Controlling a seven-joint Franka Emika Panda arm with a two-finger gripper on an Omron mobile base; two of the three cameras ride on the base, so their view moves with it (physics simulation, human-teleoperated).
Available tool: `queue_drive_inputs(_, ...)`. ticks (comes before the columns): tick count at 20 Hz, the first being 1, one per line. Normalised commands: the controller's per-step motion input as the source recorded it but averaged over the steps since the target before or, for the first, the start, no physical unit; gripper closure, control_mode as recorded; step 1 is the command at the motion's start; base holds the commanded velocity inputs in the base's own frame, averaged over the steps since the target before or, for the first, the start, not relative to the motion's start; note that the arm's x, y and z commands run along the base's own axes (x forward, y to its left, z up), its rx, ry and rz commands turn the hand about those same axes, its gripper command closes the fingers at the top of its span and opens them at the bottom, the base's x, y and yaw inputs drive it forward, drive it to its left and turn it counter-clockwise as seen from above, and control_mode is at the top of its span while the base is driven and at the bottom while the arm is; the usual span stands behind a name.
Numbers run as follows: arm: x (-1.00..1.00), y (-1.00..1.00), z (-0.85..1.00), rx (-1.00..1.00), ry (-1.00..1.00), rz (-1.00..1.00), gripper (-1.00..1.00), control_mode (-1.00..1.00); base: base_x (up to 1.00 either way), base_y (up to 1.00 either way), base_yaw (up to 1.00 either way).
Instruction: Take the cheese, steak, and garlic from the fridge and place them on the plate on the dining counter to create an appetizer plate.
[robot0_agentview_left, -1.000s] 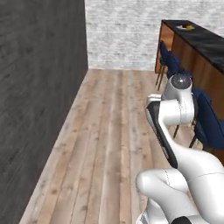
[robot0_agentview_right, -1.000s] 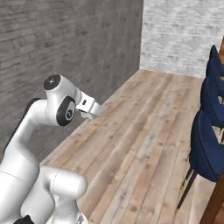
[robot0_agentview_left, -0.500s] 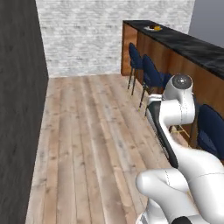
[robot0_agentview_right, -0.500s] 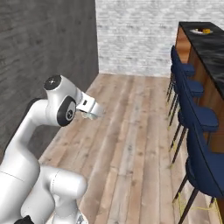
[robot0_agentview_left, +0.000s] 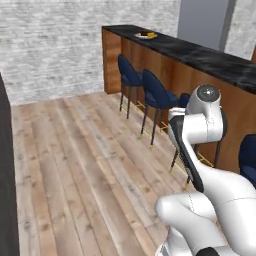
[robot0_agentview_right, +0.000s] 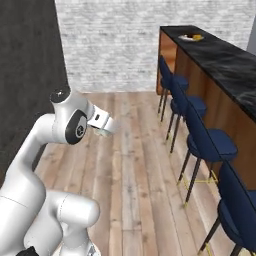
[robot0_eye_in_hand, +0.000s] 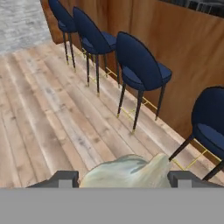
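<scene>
- The white round plate (robot0_agentview_left: 145, 35) sits at the far end of the black marble desk (robot0_agentview_left: 210, 57), holding a yellow cheese (robot0_agentview_right: 198, 37) wedge.
- The pincer (robot0_eye_in_hand: 124, 176) grips the pale, lumpy garlic (robot0_eye_in_hand: 127, 172) between both tips.
- Navy stools (robot0_agentview_right: 210, 145) line the wood-panelled front.

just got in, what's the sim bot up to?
The white arm is carrying a pale cream bulb, the garlic, shut between its pincer tips in the hand view. It faces the dining counter with its row of navy stools over a wooden floor. The plate sits at the counter's far end with something yellow-orange on it, likely the cheese. The garlic is not yet on the plate, and I can't make out the steak.
</scene>
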Motion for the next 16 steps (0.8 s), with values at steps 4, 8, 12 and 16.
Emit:
queue_drive_inputs(4,0.00,0.00,0.00,0.00,0.00,0.00,1.00,1.00,1.00,0.67,-0.41)
queue_drive_inputs(8,0.00,0.00,0.00,0.00,0.00,0.00,1.00,1.00,1.00,0.74,-0.39)
queue_drive_inputs(12,0.00,0.00,0.00,0.00,0.00,0.00,1.00,1.00,1.00,0.79,-0.38)
queue_drive_inputs(16,0.00,0.00,0.00,0.00,0.00,0.00,1.00,1.00,1.00,0.83,-0.37)
